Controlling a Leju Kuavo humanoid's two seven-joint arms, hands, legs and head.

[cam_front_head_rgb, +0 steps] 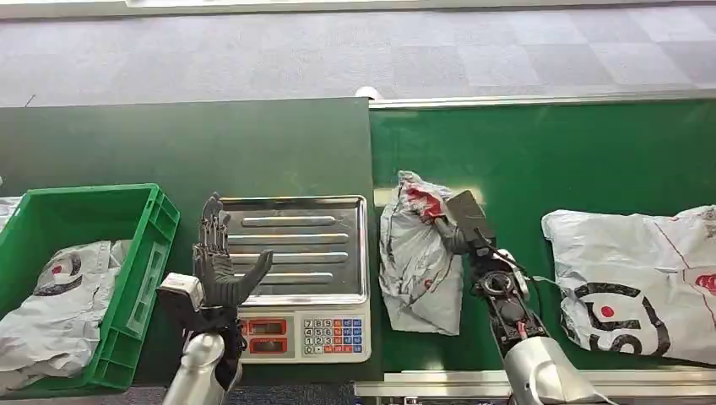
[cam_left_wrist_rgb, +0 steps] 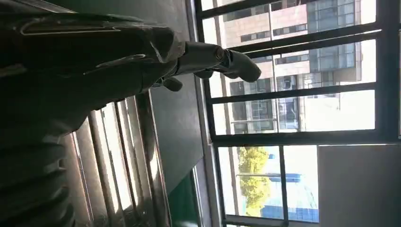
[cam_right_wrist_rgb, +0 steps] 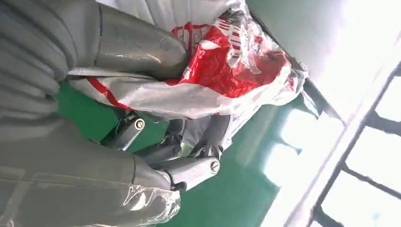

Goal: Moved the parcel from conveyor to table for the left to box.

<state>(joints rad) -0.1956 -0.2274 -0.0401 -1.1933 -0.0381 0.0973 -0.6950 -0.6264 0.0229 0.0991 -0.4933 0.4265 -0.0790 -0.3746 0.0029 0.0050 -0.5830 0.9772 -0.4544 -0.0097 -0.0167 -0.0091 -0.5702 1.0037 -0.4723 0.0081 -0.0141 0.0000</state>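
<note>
A crumpled grey parcel (cam_front_head_rgb: 418, 261) with a red patch lies at the left end of the green conveyor (cam_front_head_rgb: 549, 143), just right of the table's edge. My right hand (cam_front_head_rgb: 460, 224) grips its upper right side. In the right wrist view the thumb (cam_right_wrist_rgb: 137, 45) presses on the parcel (cam_right_wrist_rgb: 227, 80) from one side, and the dark fingers (cam_right_wrist_rgb: 189, 165) curl around it from the other. Above the left edge of the scale's steel tray (cam_front_head_rgb: 304, 240), my left hand (cam_front_head_rgb: 221, 261) stands open and upright with its fingers (cam_left_wrist_rgb: 227, 59) spread and nothing in them.
A green crate (cam_front_head_rgb: 148, 245) at the table's left holds grey parcels (cam_front_head_rgb: 59, 304). The scale's keypad (cam_front_head_rgb: 333, 335) faces me at the front edge. A larger grey parcel (cam_front_head_rgb: 642, 278) lies on the conveyor to the right.
</note>
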